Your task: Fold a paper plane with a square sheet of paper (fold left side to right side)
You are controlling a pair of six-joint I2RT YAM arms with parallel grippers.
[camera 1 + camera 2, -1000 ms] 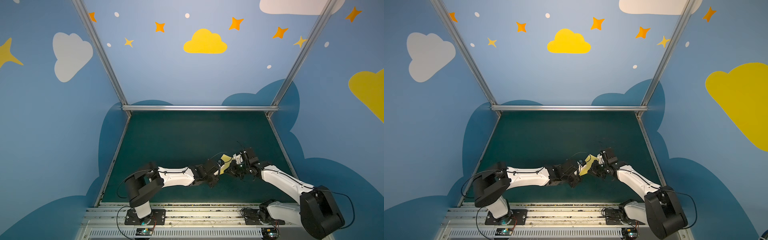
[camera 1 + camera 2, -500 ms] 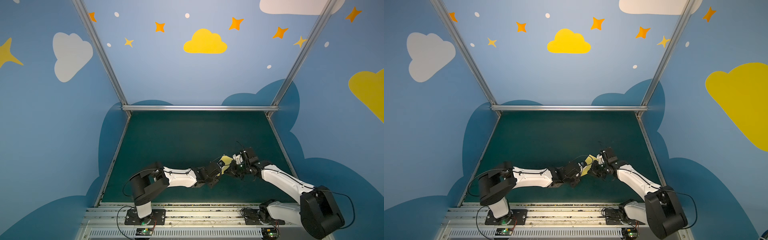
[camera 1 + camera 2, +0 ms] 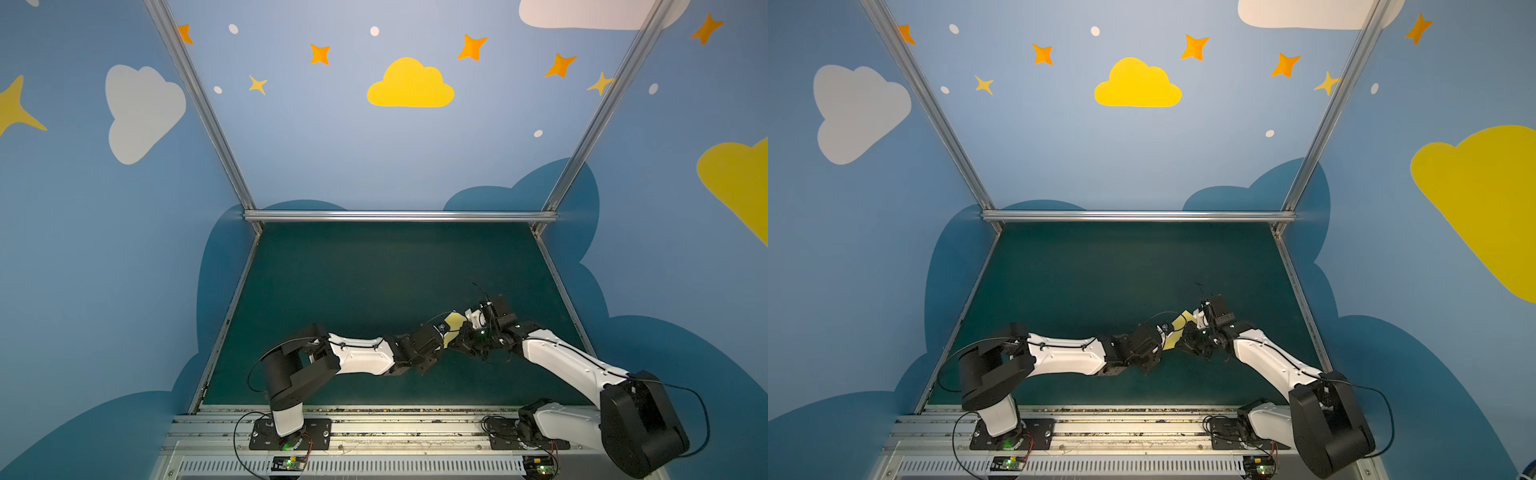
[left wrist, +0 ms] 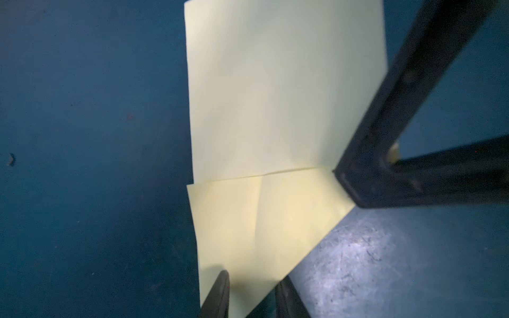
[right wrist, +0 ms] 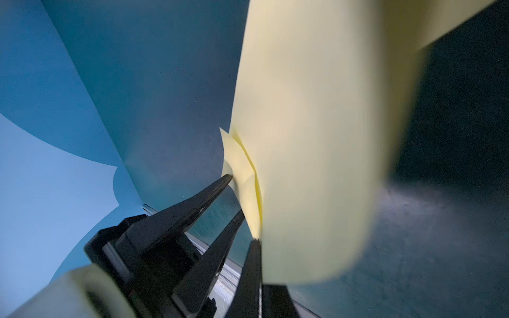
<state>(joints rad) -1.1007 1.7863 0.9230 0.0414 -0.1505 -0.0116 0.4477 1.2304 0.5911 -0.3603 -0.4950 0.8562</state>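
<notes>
Both arms reach inward over the mat [image 3: 374,291] and meet right of its middle, near the front edge. The left arm [image 3: 357,357] rises from its base, bends at the elbow and runs its white forearm almost level toward the right, wrist in line with it. The right arm [image 3: 565,361] slants from its big shoulder joint at the front right up and leftward, and its wrist bends so the fingers point back toward the left arm.

The paper [image 3: 454,321] sits between the two wrists, only a small pale yellow patch of it showing in both top views. In the right wrist view it stands on edge and curls, with layered flaps at one end; in the left wrist view it shows a cross crease and a slanted folded corner. I cannot tell whether it touches the mat.

The right gripper [image 5: 256,242] is pressed together on the paper's edge, its fingers meeting in a point. The left gripper [image 4: 254,275] has its fingers [image 4: 220,291] apart, one on each side of the paper's corner, straddling it rather than pinching.
</notes>
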